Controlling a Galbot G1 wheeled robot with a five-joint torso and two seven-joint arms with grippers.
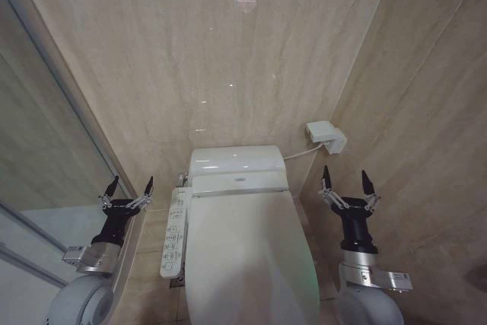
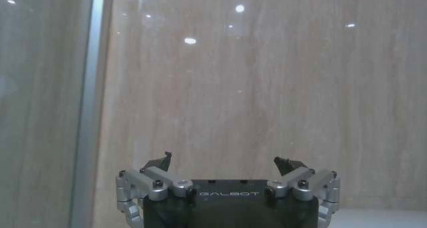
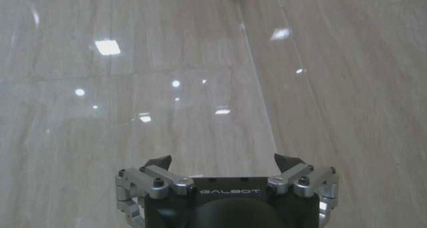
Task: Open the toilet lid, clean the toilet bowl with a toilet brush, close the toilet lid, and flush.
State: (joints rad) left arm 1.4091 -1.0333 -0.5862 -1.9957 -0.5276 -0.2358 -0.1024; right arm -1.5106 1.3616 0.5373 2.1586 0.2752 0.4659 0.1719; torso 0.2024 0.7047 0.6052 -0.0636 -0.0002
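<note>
We note toilet lid [image 1: 247, 256] down, lower centre of frame. Left gripper [image 1: 129, 186] lower left, right gripper [image 1: 348, 180] lower right; both fingers spread, grasping nothing, apart from lid.

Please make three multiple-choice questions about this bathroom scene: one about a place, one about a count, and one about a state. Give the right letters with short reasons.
1. Where is the button panel?
A. at the toilet's left side
B. on top of the lid
C. on the right wall

2. How many grippers are raised beside the toilet?
A. one
B. two
C. three

3. What is the state of the toilet lid?
A. open
B. closed
C. removed

Answers:
1 A, the panel runs along the lid's left edge.
2 B, the left gripper and the right gripper flank the toilet.
3 B, the lid lies flat and covers the bowl.
</note>
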